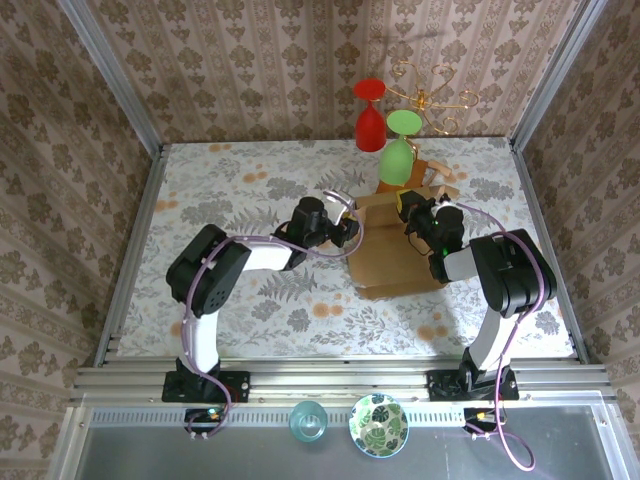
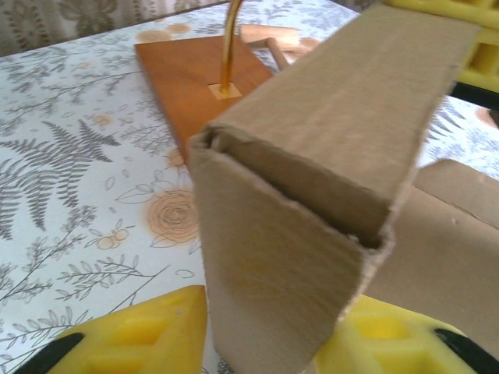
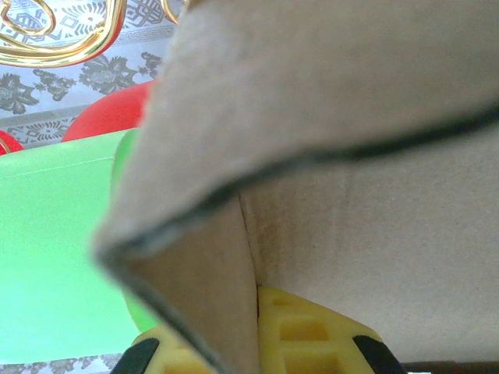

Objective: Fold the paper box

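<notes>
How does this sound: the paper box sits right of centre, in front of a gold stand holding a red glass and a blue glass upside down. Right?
The second glass is green, not blue, as the top external view shows. The rest holds: the paper box sits right of centre, in front of the gold stand with the red glass.

- There was one paper box (image 1: pixel 392 265) of brown cardboard.
- There were two robot arms, the left arm (image 1: pixel 215 275) and the right arm (image 1: pixel 505 275).
- There were two wine glasses, one red glass (image 1: pixel 369 115) and one green glass (image 1: pixel 398 152).
- There was one wooden stand (image 2: pixel 195 78) with one golden wire rack (image 1: pixel 432 98).
- There was one bluish tumbler (image 1: pixel 308 421).
- There was one leaf-patterned bowl (image 1: pixel 378 425).
</notes>
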Controlling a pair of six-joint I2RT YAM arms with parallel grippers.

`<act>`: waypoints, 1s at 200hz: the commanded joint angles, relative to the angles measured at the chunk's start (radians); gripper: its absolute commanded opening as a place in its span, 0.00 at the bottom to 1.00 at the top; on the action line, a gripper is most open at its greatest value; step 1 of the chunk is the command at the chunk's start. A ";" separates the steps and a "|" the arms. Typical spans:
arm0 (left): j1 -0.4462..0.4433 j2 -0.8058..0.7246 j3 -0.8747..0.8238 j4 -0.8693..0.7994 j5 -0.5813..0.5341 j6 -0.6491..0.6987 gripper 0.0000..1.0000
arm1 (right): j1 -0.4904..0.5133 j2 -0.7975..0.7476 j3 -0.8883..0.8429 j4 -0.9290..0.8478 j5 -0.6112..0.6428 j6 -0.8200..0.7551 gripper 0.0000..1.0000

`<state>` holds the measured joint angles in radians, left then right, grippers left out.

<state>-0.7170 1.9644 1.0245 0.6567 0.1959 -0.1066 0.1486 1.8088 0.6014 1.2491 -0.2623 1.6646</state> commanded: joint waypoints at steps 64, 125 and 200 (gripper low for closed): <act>-0.008 0.077 0.096 0.019 -0.148 -0.047 0.35 | 0.008 0.039 -0.014 -0.005 -0.002 0.035 0.00; -0.055 0.116 0.197 -0.137 -0.343 -0.068 0.12 | 0.021 0.044 0.003 -0.024 0.010 0.042 0.00; -0.101 0.166 0.275 -0.219 -0.460 -0.064 0.00 | 0.050 0.038 0.015 -0.051 0.043 0.055 0.00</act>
<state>-0.8177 2.0941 1.2572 0.4793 -0.2024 -0.1650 0.1581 1.8294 0.6159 1.2629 -0.1280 1.6955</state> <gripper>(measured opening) 0.066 0.063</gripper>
